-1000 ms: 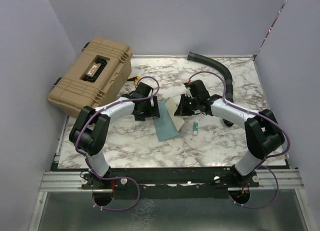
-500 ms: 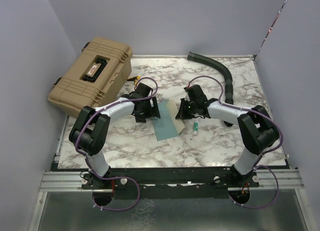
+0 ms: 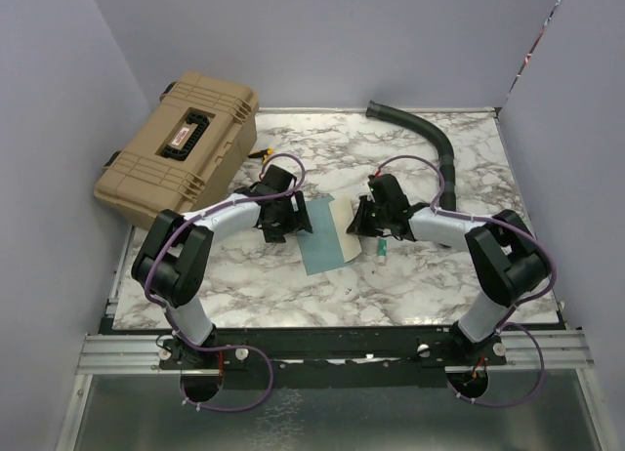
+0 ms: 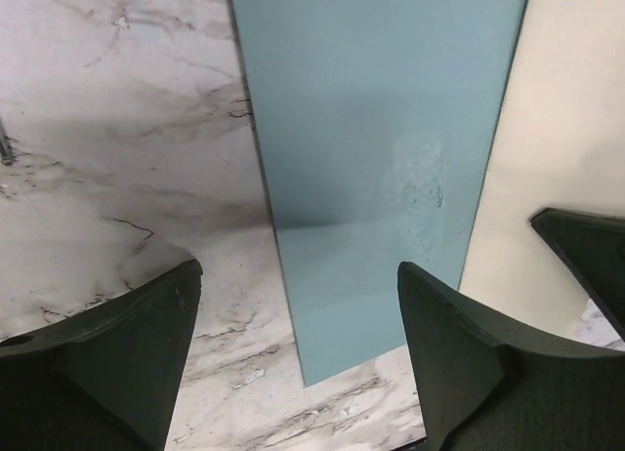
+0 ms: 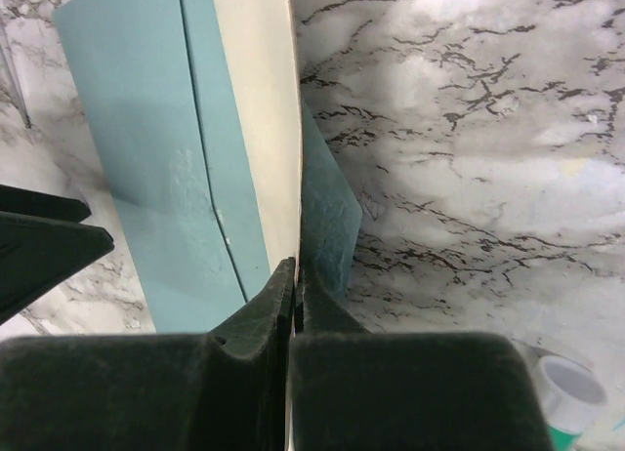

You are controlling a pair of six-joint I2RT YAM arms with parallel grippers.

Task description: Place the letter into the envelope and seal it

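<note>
Where right fingers (image 5: 262, 319) meet, seemingly pinching letter (image 5: 256, 109)

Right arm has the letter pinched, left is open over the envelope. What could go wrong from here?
1. The right gripper is shut on only the thin edge of the letter; the sheet could slip out or buckle when pushed.
2. The left gripper is open over the envelope and grips nothing, so the envelope may slide instead of taking the letter.
3. The small green-and-white tube lies close to the right gripper and could get knocked.
</note>
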